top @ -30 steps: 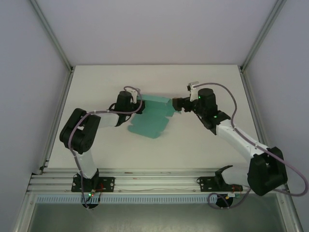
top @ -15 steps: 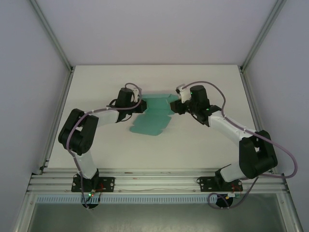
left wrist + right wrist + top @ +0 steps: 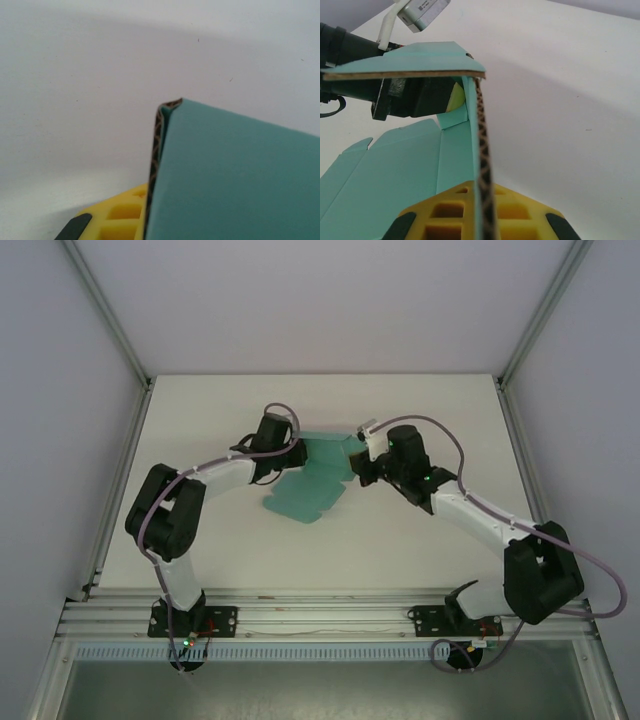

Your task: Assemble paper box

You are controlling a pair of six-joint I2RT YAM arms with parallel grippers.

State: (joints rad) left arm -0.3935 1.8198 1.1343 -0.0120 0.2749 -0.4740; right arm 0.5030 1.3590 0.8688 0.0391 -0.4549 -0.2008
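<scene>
The teal paper box (image 3: 312,480) lies partly folded at mid-table, its near panel flat and its far flaps raised. My left gripper (image 3: 291,453) is shut on the left raised flap. In the left wrist view that flap (image 3: 240,180) stands edge-on against a yellow finger (image 3: 117,215). My right gripper (image 3: 358,464) is shut on the right raised flap. Its yellow fingers (image 3: 445,215) press both sides of the corrugated edge (image 3: 482,165). The flat panel (image 3: 390,170) spreads to the left below, and the left gripper's dark body (image 3: 395,95) sits behind the top flap.
The white table (image 3: 420,400) is bounded by aluminium posts (image 3: 110,320) and grey side walls. The arm bases sit on the rail (image 3: 320,618) at the near edge.
My right gripper is still at the box's right flap and shut on it. The left gripper has shifted slightly right and away, still holding its flap, and the sheet has turned a little.
</scene>
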